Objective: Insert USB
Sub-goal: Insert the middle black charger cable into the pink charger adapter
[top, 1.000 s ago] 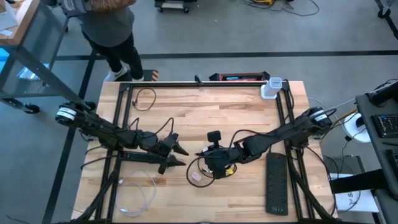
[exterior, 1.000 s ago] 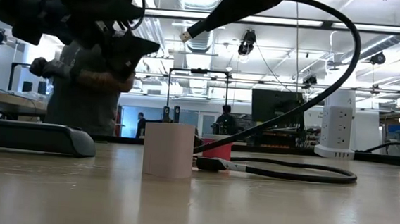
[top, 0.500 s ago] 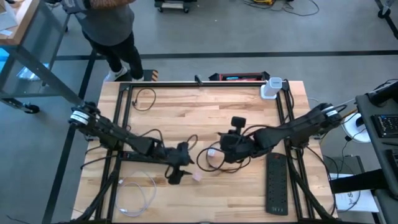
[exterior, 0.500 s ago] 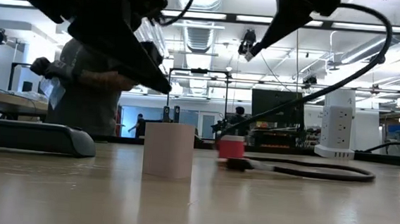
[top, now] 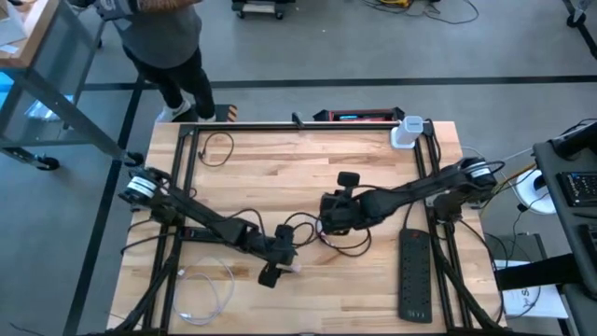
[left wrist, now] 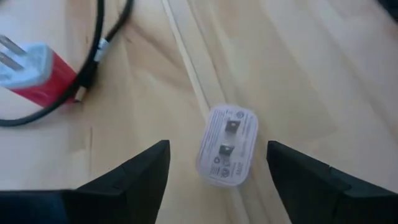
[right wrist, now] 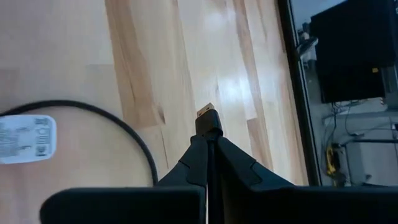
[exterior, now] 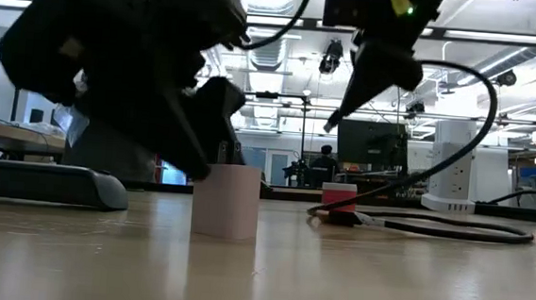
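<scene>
High view: left hand (top: 283, 257) is right by the white charger (top: 295, 266) on the worktop (top: 280, 168). Left wrist view: fingers (left wrist: 134, 177) spread wide either side of the charger. Right wrist view: right hand (right wrist: 208, 149) pinches the USB plug (right wrist: 208, 119) up off the worktop.

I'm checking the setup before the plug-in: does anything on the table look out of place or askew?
Nothing stands out. The white charger stands on the table between the open fingers of the left gripper; the right gripper holds the USB plug clear above the wood.
</scene>
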### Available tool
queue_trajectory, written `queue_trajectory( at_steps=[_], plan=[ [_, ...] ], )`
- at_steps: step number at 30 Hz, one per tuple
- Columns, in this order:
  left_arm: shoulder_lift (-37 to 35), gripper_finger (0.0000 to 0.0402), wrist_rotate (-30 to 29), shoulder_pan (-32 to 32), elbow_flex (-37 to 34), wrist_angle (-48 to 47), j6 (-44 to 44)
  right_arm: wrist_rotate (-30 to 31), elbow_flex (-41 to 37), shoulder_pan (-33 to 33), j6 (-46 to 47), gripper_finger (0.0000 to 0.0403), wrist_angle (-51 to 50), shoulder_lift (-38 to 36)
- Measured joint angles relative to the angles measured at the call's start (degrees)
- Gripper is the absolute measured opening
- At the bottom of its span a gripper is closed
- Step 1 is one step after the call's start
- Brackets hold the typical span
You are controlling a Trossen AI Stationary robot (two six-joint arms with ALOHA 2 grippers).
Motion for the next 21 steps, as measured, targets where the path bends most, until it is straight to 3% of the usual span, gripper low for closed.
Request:
queue_trajectory(
  at_steps=[14, 21],
  plan=[
    [6.4, 0.0209, -0.4, -0.2, 0.0, 6.9, -0.4, 0.2, -0.1, -2.4, -1.1, 0.0, 1.4, 1.2],
    [6.7, 0.0152, -0.2, -0.3, 0.0, 7.2, 0.7, 0.2, -0.5, -2.4, -1.2, 0.0, 1.6, 1.2]
  ],
)
